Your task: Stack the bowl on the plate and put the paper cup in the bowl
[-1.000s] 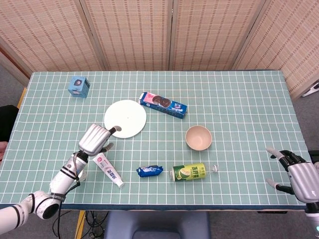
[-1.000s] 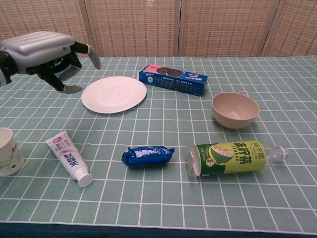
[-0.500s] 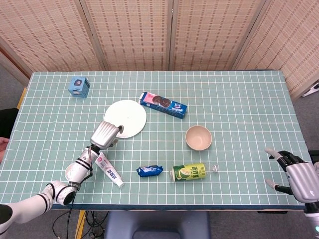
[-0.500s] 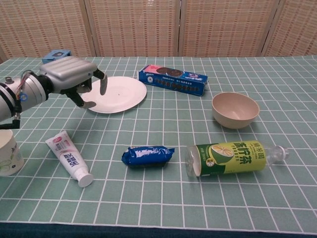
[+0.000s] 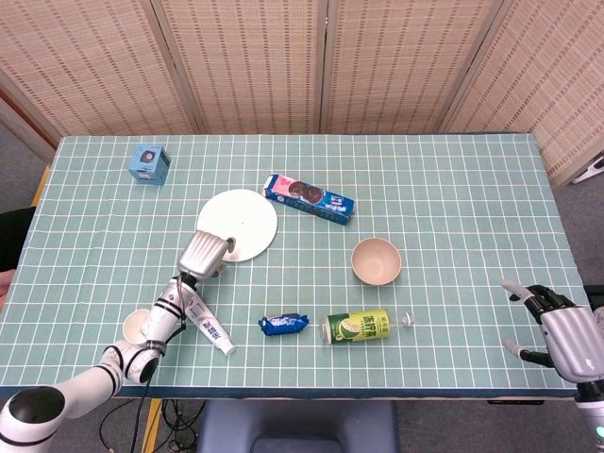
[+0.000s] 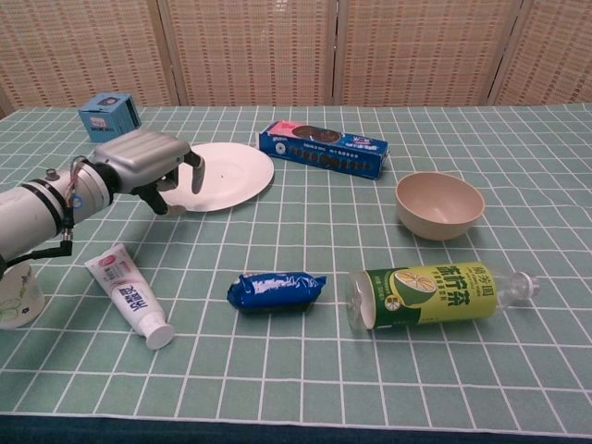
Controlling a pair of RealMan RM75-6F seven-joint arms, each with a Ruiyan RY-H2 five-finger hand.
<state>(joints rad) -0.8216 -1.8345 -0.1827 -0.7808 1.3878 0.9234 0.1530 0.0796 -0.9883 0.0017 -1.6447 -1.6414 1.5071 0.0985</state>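
Observation:
The white plate (image 5: 240, 221) (image 6: 227, 173) lies left of centre. My left hand (image 5: 206, 252) (image 6: 148, 166) is over its near-left rim, fingers bent downward and apart, holding nothing. The beige bowl (image 5: 376, 260) (image 6: 439, 204) stands upright to the right, well apart from the plate. The paper cup (image 5: 138, 326) (image 6: 13, 298) stands near the front left edge, partly hidden by my left forearm in the chest view. My right hand (image 5: 557, 330) hangs at the front right corner, fingers spread and empty; only the head view shows it.
A toothpaste tube (image 6: 129, 294), a blue snack packet (image 6: 276, 289) and a lying green bottle (image 6: 435, 293) line the front of the table. A blue cookie box (image 6: 322, 149) sits to the right of the plate, and a small blue box (image 6: 108, 114) at the far left.
My left hand has moved right and lower, from left of the plate to its near-left rim. The paper cup now shows in the head view. The right hand has stayed put.

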